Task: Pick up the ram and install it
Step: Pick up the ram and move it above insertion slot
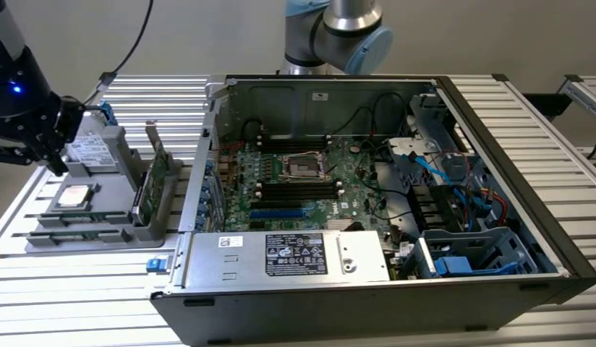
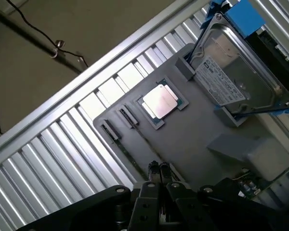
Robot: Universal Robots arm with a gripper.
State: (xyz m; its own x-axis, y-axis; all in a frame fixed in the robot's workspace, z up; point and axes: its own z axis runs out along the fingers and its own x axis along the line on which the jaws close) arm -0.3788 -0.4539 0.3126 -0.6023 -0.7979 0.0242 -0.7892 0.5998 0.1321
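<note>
My gripper (image 1: 57,165) hangs at the exterior view's left, over the back corner of a grey parts tray (image 1: 86,238). Its fingers (image 2: 157,169) are shut together with nothing between them. The ram (image 1: 142,198), a narrow green stick, stands on edge in a slot at the tray's edge nearest the exterior camera, to the exterior view's right of the gripper. The open computer case (image 1: 375,289) lies beside the tray, its green motherboard (image 1: 278,177) showing black memory slots (image 1: 296,191).
On the tray a silver processor chip (image 2: 160,101) lies flat and a silver hard drive (image 2: 238,72) with blue rails rests label-side up in a holder. A taller green expansion card (image 1: 162,168) with a metal bracket stands behind the ram. The slatted metal table (image 1: 76,303) carries everything.
</note>
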